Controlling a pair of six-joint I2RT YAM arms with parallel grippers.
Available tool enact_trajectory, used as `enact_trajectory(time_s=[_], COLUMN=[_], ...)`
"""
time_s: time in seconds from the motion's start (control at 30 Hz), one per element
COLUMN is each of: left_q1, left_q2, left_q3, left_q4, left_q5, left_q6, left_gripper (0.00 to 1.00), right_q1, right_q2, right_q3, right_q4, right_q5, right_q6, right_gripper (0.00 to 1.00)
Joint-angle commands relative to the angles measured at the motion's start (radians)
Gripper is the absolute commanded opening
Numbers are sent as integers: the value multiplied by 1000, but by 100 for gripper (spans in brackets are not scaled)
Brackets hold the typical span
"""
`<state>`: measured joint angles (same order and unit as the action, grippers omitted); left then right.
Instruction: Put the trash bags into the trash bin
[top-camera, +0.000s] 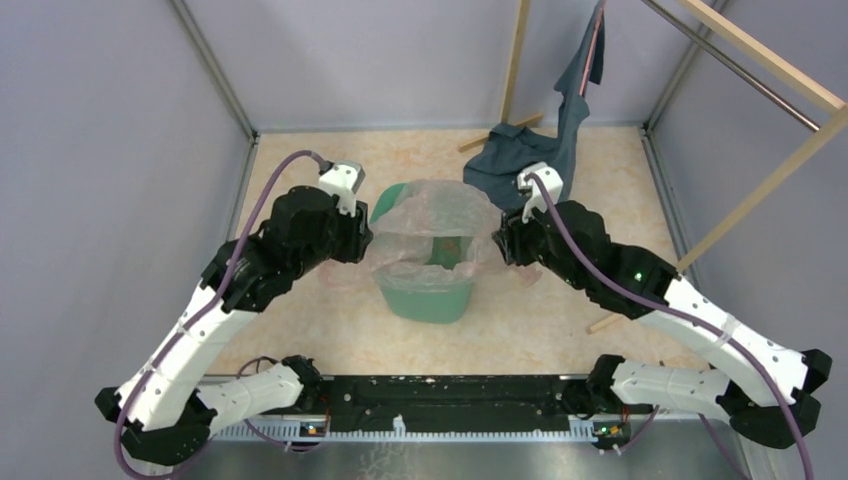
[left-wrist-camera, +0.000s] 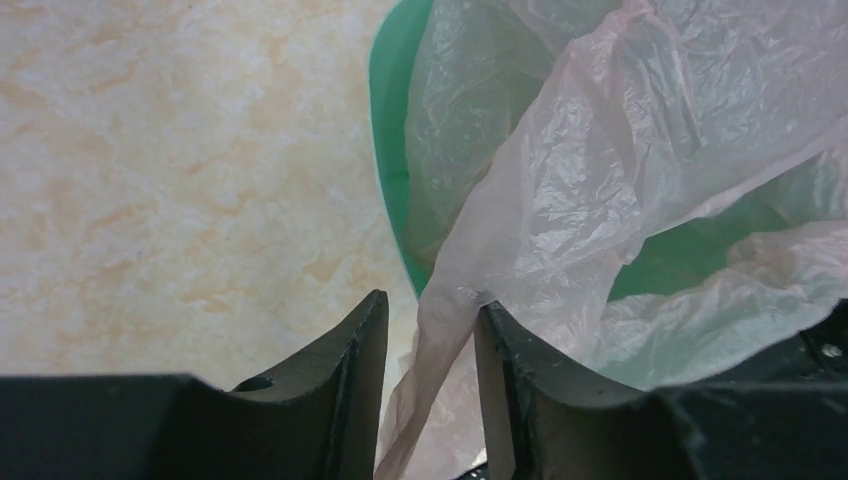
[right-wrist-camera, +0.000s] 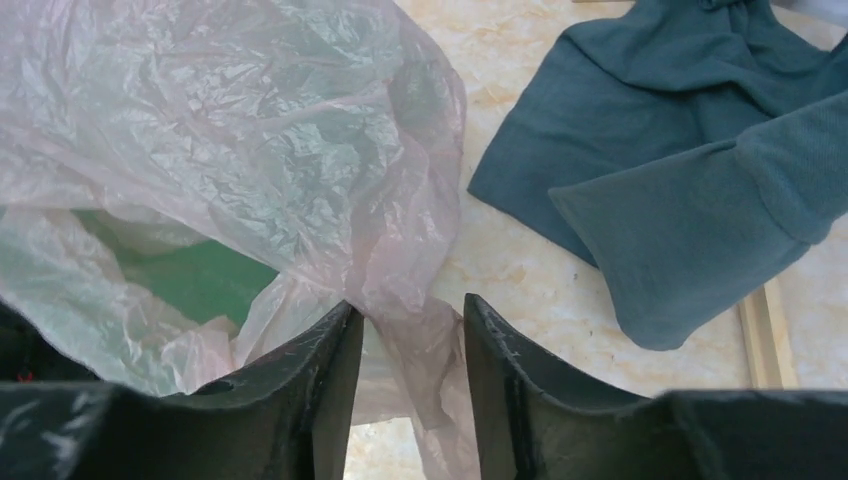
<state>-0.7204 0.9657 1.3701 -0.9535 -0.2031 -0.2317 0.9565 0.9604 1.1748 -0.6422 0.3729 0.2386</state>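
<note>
Pale-pink crinkled glossy film bag (top-camera: 432, 225) draped over mint-green smooth bin (top-camera: 428, 298); pinched by left gripper (left-wrist-camera: 430, 345) and right gripper (right-wrist-camera: 405, 350).

The whole surface (top-camera: 560, 300) is viewed from above and behind, while the wrinkly translucent pale-pink film bag (left-wrist-camera: 600, 200) is shared close-up by both wrist views.

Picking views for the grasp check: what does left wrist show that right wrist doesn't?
Left wrist only: the trash bin rim's outer green edge, with film between the left gripper fingers. Right wrist only: the dark cloth garment on the table and a wooden strip, with film between the right gripper fingers. Both: the trash bag draped over the bin's opening, green interior showing through, and marbled tabletop.
</note>
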Motion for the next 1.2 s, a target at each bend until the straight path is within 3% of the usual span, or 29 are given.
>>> enact_trajectory(time_s=[0.0,0.07,0.23,0.33,0.4,0.57,0.63,0.73,0.87,1.0,1.17], left_q1=[2,3,27,76,122,252,290,306,309,309,309], left_q2=[24,47,98,118,135,156,165,179,142,99,86], left_q3=[5,8,19,12,11,-12,-19,-15,-53,-77,-87], left_q4=[78,88,113,149,166,228,258,265,271,269,286], left_q5=[-91,-108,-124,-89,-56,48,89,159,197,252,242], left_q6=[12,15,34,52,59,82,90,87,79,69,64], left_gripper=[37,32,31,17,13,13,12,2,0,0,0], right_q1=[-21,-34,-87,-142,-188,-238,-243,-242,-242,-234,-228], right_q2=[34,58,114,147,169,244,261,274,235,173,171], right_q3=[59,68,108,114,119,169,186,209,202,160,124], right_q4=[80,95,103,114,112,70,69,44,22,88,194], right_q5=[77,75,51,-3,-48,-123,-158,-208,-257,-316,-243], right_q6=[9,11,16,17,19,-13,-27,-36,-96,-197,-232], right_gripper=[35,27,12,5,5,15,24,30,56,73,74])
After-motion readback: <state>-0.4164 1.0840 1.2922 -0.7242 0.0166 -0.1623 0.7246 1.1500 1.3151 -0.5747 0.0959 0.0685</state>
